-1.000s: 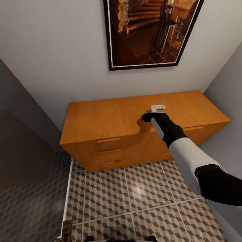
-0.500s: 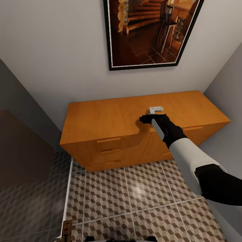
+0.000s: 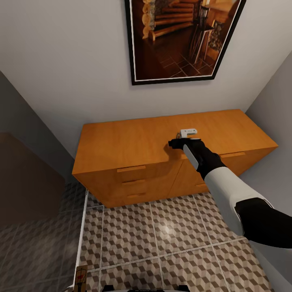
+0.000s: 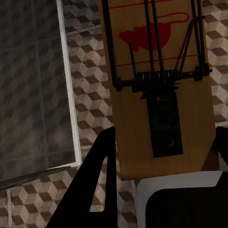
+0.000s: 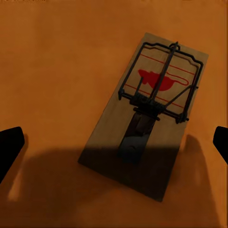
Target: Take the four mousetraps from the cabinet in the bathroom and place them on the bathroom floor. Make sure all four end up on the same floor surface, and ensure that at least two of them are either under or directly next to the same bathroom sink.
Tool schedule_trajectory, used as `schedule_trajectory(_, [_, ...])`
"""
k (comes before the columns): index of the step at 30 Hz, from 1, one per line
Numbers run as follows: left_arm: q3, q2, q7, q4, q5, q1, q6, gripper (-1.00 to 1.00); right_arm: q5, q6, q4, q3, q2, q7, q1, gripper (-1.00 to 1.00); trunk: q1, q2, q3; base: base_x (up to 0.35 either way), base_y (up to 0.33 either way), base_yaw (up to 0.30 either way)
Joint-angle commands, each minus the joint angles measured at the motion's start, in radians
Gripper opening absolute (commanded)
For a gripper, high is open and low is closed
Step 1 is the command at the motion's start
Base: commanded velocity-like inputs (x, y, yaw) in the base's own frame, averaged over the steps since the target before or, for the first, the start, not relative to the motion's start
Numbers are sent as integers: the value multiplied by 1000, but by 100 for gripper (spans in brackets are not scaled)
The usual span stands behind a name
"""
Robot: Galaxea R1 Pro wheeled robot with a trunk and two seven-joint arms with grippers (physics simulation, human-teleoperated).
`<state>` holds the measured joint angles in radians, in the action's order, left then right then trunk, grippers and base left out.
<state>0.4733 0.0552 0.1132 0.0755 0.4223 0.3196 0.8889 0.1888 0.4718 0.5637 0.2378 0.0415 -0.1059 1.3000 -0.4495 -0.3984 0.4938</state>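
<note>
The bathroom floor [image 3: 170, 235] of cube-pattern tiles spreads in front of the cabinet [image 3: 134, 150], which stands against the far wall under a framed picture [image 3: 182, 38]. The right gripper [image 3: 187, 132] hangs above the cabinet top right of centre, fingers spread wide over a mousetrap [image 5: 147, 114] lying flat there. The left gripper [image 4: 164, 147] pinches a second mousetrap [image 4: 159, 76] above the floor, near left.

Red-printed wooden mousetrap [image 5: 147, 114] flat on the cabinet [image 3: 134, 142] top — another mousetrap [image 4: 159, 90] above the tiles.
</note>
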Motion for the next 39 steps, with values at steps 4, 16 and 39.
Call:
schedule_trajectory(4, [8, -1, 13, 3, -5, 1, 4, -100, 11, 3, 1, 6, -1, -9, 1, 100, -1, -2, 1, 0, 0, 0])
schedule_trajectory(16, [8, -1, 13, 3, -5, 1, 4, -100, 11, 2, 1, 6, -2, -9, 1, 100, -1, -2, 1, 0, 0, 0])
schedule_trajectory(39, [8, -1, 13, 3, -5, 1, 4, -100, 10, 2, 1, 6, -3, -9, 1, 100, -1, -2, 1, 0, -15, 0])
